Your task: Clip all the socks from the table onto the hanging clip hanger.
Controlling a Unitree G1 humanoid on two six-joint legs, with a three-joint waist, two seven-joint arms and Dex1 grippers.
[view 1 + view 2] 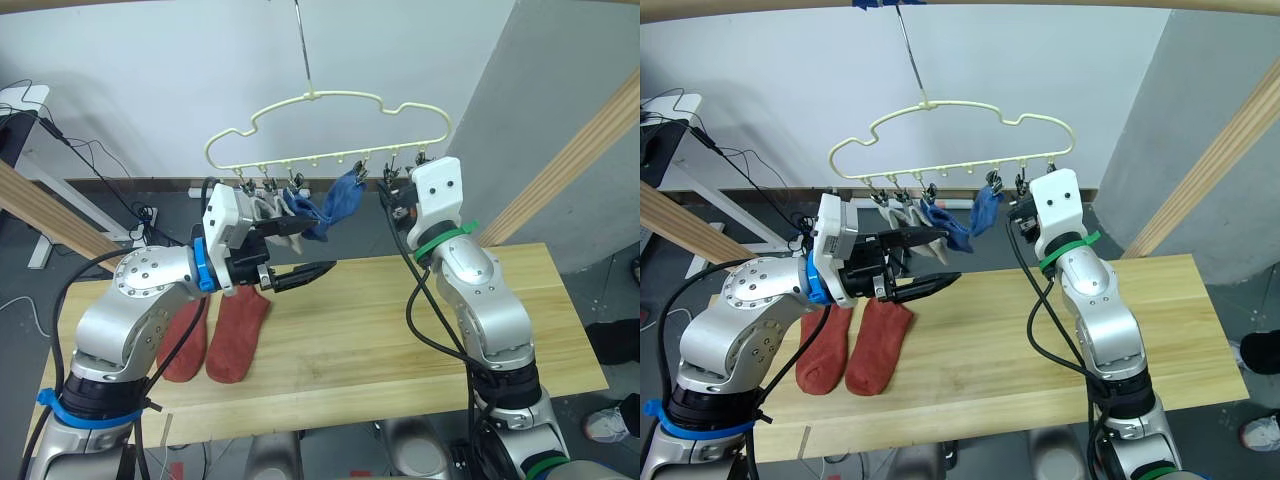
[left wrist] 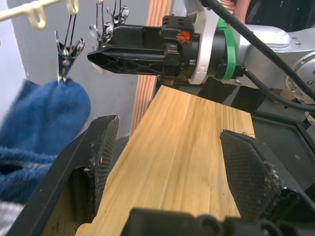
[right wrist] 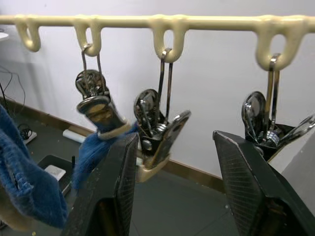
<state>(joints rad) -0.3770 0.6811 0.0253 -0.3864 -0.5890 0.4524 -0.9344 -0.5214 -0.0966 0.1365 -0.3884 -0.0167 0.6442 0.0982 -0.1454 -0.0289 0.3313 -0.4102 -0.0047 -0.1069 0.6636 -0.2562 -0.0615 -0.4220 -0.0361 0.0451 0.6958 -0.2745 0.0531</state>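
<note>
Two rust-red knit ankle socks (image 1: 215,335) lie side by side at the lower left of the head view, on the light yellowish plank table (image 1: 400,320). Four socks are judged already hung: two light grey knit socks (image 1: 902,213) and two blue knit socks (image 1: 335,205) dangle from the left and middle clips of the cream-yellow wavy wire clip hanger (image 1: 330,125), which hangs by its slim metal hook at the upper centre. About six small metal clips (image 3: 160,130) are counted along its lower bar, though the exact number cannot be told; those toward the right appear free.

The step in hand is judged to be between socks: the left end effector (image 1: 300,250) is held spread and empty, above the table and just under the hung socks. The right end effector (image 3: 172,187) is raised among the free clips, released, with nothing between its fingers.

Next, a red sock would have to be picked from the table and brought to a free clip that is pressed apart.
</note>
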